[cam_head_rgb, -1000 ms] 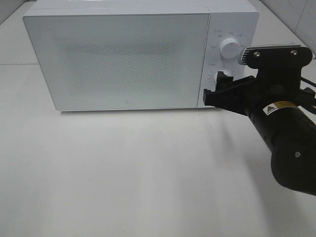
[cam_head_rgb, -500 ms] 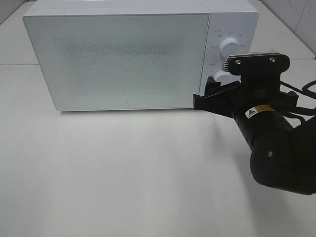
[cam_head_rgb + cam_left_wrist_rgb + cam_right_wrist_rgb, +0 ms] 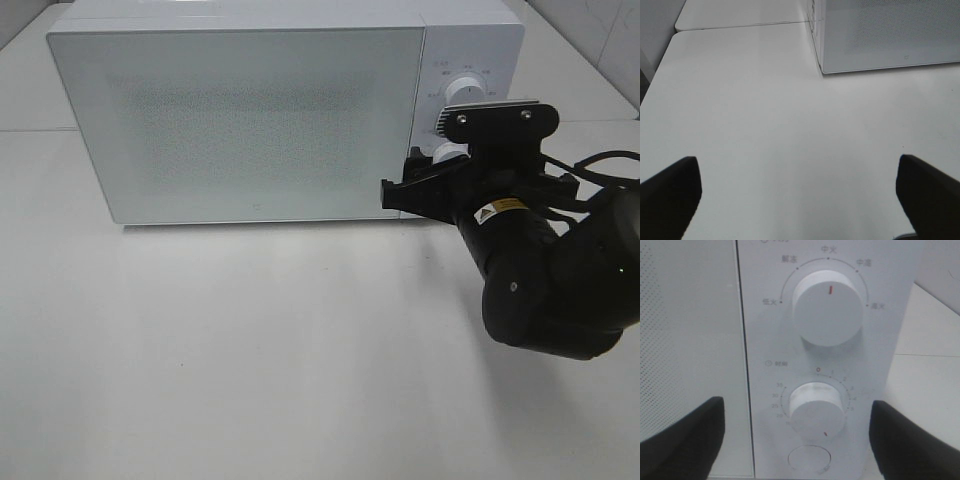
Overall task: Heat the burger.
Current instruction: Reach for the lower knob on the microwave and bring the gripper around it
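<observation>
The burger is out of view; the white microwave [image 3: 240, 110] stands with its door shut. My right gripper [image 3: 412, 186] is open right in front of the microwave's control panel. In the right wrist view its dark fingers [image 3: 687, 437] flank the lower timer knob [image 3: 815, 407] without touching it. The knob's red mark points down and to the right, away from the 0. The upper power knob [image 3: 827, 307] has its red mark near the top. My left gripper [image 3: 799, 200] hangs open over bare table [image 3: 765, 125], with nothing between its fingers.
A round push button [image 3: 809, 458] sits below the timer knob. The microwave's front corner [image 3: 822, 70] lies ahead of the left gripper. A second table surface [image 3: 30, 80] joins behind on the left. The right arm's black body [image 3: 540, 280] stands over the table's right side.
The right arm has swung left and drawn in, carrying its open gripper leftward across the control panel. The microwave door stays shut.
</observation>
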`<state>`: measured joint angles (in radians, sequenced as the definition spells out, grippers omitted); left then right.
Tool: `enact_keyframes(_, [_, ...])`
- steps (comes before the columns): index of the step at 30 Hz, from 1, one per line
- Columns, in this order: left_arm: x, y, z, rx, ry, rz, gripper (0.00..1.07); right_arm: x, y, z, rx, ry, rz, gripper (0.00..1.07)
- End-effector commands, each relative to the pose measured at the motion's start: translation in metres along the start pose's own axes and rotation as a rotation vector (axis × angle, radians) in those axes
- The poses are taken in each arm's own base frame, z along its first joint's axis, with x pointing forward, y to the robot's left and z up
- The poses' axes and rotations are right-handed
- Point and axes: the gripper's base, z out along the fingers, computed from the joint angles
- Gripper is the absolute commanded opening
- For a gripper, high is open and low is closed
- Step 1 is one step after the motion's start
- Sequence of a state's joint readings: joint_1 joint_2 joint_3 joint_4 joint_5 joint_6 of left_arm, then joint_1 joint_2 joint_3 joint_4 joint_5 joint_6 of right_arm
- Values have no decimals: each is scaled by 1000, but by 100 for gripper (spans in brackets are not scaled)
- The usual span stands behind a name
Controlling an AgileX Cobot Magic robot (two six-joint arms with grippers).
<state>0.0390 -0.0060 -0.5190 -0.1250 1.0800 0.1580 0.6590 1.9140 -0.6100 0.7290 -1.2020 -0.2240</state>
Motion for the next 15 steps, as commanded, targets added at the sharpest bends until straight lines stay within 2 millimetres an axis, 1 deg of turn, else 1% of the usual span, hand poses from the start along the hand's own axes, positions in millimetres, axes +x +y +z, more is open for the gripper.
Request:
enact_keyframes(1, [1, -1, -3, 3, -28, -1, 98, 2, 2, 13, -25, -11, -4, 76])
enact_keyframes(3, [1, -1, -3, 3, -28, -1, 98, 3, 2, 15, -25, -6, -1, 76])
enact_keyframes(5, [1, -1, -3, 3, -28, -1, 98, 3, 0, 23, -26, -9, 27, 76])
enact_keyframes(11, [0, -1, -2, 4, -22, -2, 98, 6, 1, 26, -26, -8, 22, 76])
enact_keyframes(13, [0, -1, -2, 4, -22, -2, 98, 9, 0, 27, -22, -5, 18, 76])
enact_keyframes(15, [0, -1, -2, 4, -22, -2, 98, 13, -4, 32, -11, 1, 33, 76])
